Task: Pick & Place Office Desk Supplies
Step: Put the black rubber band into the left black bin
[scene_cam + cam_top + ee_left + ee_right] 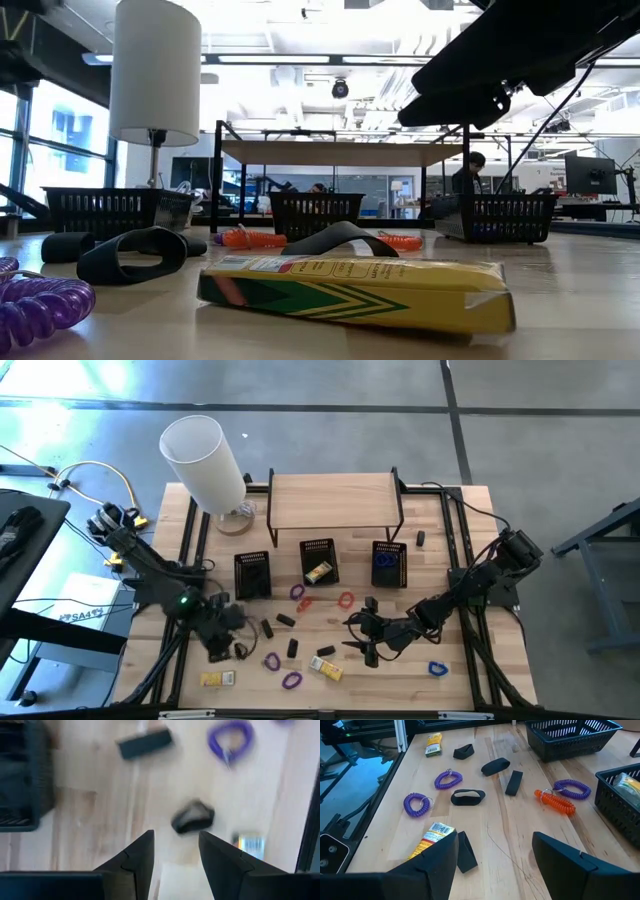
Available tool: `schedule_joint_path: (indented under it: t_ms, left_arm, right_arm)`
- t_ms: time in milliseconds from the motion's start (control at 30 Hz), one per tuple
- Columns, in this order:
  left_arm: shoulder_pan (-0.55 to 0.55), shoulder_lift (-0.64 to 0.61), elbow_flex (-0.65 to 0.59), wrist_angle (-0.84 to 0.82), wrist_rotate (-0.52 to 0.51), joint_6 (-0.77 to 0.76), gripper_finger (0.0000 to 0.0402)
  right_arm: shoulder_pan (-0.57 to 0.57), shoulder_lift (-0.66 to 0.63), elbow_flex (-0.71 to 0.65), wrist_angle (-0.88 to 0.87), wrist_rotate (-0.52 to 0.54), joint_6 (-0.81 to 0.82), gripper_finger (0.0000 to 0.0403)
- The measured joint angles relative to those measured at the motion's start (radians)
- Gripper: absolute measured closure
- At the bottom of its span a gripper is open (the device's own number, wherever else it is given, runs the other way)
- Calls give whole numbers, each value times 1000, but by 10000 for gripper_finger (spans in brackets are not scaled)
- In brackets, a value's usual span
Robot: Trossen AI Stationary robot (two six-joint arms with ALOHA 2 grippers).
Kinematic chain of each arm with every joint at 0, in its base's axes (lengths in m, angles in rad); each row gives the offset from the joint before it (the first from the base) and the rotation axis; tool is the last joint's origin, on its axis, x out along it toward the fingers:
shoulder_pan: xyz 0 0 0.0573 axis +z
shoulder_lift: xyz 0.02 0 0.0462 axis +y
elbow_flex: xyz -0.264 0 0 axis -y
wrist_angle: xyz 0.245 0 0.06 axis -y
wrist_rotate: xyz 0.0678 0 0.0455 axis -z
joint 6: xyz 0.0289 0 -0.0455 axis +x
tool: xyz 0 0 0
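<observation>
Small supplies are scattered on the wooden table point(480, 560): black clips point(292, 648), purple coil loops point(291, 681), orange loops point(346, 599), a blue loop point(437, 669) and two yellow boxes point(326, 667). My left gripper point(176, 851) is open and hovers over the near-left part of the table, with a black clip point(193, 816) just beyond its fingertips. My right gripper point(495, 855) is open above the table's near middle. A yellow box point(432, 837) and a black piece point(465, 851) lie beside one of its fingers. In the low view, that box point(350, 290) lies flat in front.
Three black mesh baskets point(252, 574), point(318, 562), point(390, 564) stand in a row before a wooden shelf riser point(335, 495). The middle basket holds a yellow box and the right one a blue loop. A tall white lamp point(205, 460) stands at the far left. Black rails border both table sides.
</observation>
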Motion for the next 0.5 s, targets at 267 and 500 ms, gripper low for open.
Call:
schedule_joint_path:
  t_ms: [267,500]
  left_arm:
    - [-119,78,-5,-3,-111,185,253]
    - [-134,185,-5,-3,-123,186,253]
  right_arm:
    - [0,0,0,5,0,1,160]
    - [0,0,0,6,0,18,160]
